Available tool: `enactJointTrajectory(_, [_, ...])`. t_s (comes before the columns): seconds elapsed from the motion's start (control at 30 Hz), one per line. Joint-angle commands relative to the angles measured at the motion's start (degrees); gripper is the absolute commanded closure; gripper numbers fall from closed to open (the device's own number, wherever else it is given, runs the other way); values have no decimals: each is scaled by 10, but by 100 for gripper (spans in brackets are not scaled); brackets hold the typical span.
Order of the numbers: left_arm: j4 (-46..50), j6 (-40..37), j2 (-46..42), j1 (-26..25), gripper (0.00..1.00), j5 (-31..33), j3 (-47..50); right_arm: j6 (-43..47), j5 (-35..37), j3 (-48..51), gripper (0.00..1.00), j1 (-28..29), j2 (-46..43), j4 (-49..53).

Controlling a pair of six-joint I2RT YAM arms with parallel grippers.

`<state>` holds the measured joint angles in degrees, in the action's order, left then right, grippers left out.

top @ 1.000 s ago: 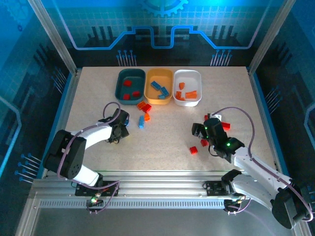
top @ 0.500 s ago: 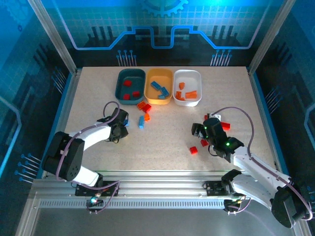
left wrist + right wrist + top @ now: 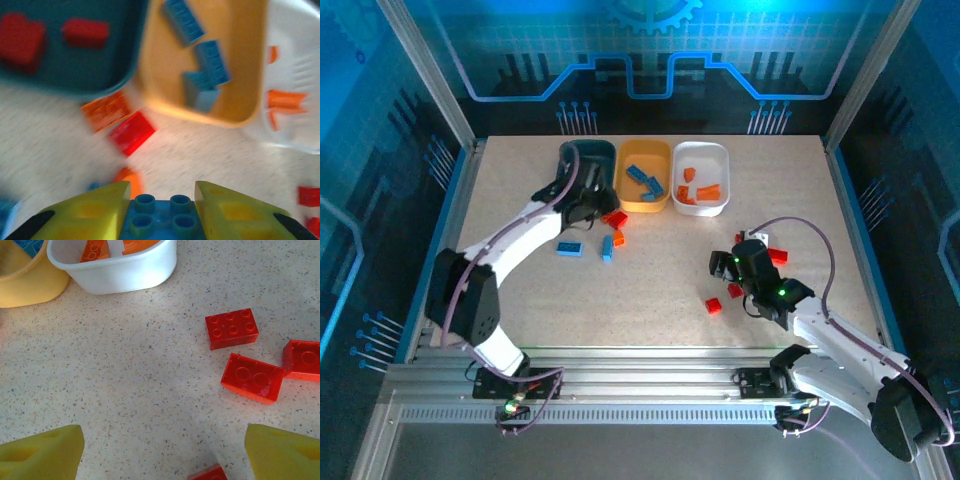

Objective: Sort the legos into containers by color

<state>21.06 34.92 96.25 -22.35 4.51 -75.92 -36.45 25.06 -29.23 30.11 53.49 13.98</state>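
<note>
Teal tray (image 3: 60, 70), yellow tray (image 3: 165, 70) and white tray (image 3: 300, 85) line the frame's top edge, one colour each. My left gripper (image 3: 160, 197) clamps a blue brick (image 3: 162, 220), I'd judge for yellow; my right gripper (image 3: 162, 450) hangs open over red bricks (image 3: 231, 328).

Far side, left to right: dark teal plastic tray (image 3: 75, 70) with red bricks (image 3: 85, 32), yellow-orange tray (image 3: 658, 155) with light blue bricks (image 3: 642, 180), white tray (image 3: 701, 147) with orange bricks (image 3: 705, 192). 1 blue brick (image 3: 162, 217) sits gripped between the left fingers (image 3: 90, 210).
</note>
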Motion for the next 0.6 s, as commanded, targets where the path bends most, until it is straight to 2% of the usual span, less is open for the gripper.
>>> enactJointTrajectory(0.0, [1,-36,85,-1,67,-41,-88,4,13,-6,15,8,-4,-8])
enactJointTrajectory(0.23, [25,-41,238,-2,63,-61,-271,6,21,-7,15,8,-10,-2])
enactJointTrajectory(0.33, [35,-40,276,0,59,-61,-315,7,22,-6,15,7,-12,-1])
enactJointTrajectory(0.37, [38,-40,282,-1,56,-62,-325,7,23,-6,14,8,-12,-1])
enactJointTrajectory(0.43, [42,-44,294,-1,41,-60,-344,8,21,-7,14,8,-11,-2])
enactJointTrajectory(0.47, [43,-47,295,-1,38,-60,-349,9,21,-7,14,8,-11,-3])
enactJointTrajectory(0.57, [39,-49,283,-1,21,-69,-353,9,20,-7,14,8,-7,-4])
